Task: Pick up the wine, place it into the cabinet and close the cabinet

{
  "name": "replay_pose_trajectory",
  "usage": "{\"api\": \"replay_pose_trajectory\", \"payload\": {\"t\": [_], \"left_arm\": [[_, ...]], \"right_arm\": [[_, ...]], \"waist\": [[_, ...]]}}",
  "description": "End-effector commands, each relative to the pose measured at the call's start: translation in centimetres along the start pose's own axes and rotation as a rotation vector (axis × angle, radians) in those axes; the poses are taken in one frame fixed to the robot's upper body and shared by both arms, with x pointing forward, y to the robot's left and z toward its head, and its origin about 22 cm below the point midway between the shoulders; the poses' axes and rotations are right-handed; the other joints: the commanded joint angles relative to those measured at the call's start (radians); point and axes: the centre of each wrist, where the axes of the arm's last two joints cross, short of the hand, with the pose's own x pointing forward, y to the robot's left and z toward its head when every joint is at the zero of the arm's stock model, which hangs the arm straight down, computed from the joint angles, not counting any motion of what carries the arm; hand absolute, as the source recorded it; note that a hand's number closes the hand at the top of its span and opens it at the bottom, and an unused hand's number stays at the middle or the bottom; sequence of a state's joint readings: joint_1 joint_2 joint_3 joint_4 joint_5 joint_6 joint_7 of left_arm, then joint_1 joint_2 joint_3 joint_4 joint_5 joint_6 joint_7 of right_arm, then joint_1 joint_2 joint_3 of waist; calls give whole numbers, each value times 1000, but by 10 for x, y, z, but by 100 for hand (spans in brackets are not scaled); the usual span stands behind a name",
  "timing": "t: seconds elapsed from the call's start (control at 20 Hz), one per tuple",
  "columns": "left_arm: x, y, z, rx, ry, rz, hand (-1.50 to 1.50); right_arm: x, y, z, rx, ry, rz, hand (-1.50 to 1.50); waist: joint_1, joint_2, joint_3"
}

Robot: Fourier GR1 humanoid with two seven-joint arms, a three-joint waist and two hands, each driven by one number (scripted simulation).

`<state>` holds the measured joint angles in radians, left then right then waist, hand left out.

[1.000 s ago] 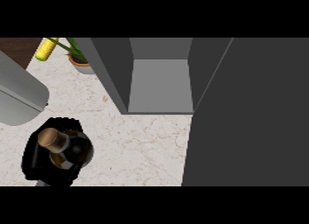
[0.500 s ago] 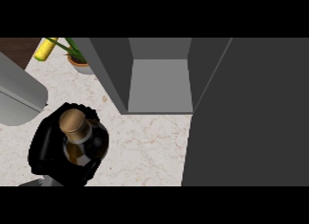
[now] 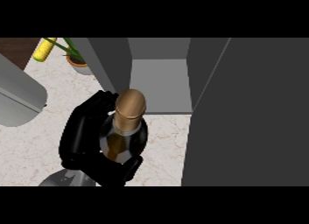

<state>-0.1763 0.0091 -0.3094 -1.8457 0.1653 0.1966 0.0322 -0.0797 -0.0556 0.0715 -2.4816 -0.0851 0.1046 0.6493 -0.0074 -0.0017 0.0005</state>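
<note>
The wine (image 3: 126, 131) is in the carry step: a black hand (image 3: 86, 135), its side not told by this view, curls its fingers round the bottle's body at lower centre-left, the gold-capped neck pointing up toward the open cabinet (image 3: 160, 85) at upper centre. Next, the bottle likely needs moving up and right into that grey compartment, clear of the dark door (image 3: 260, 113) filling the right side. The marble counter (image 3: 27, 144) also carries a potted plant (image 3: 76, 59) and a yellow object (image 3: 43, 50) at upper left, with a large grey shape (image 3: 11, 94) at the left edge.
</note>
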Motion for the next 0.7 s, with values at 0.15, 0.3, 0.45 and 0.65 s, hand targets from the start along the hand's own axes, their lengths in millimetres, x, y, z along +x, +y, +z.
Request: {"api": "replay_pose_trajectory", "payload": {"t": [0.15,0.3,0.45,0.65], "left_arm": [[6,-49,-29,13,7,12,150],[20,-53,-45,8,-14,-20,150],[24,-58,-35,47,0,-29,150],[-12,-62,-46,67,4,-50,150]], "right_arm": [[4,-5,12,32,-56,-36,-150],[16,-4,19,42,-44,-38,-150],[14,-5,21,19,-45,-35,-150],[16,7,15,28,-54,-44,-150]], "waist": [[-2,1,0],[-2,0,0],[3,-1,0],[-1,1,-1]]}}
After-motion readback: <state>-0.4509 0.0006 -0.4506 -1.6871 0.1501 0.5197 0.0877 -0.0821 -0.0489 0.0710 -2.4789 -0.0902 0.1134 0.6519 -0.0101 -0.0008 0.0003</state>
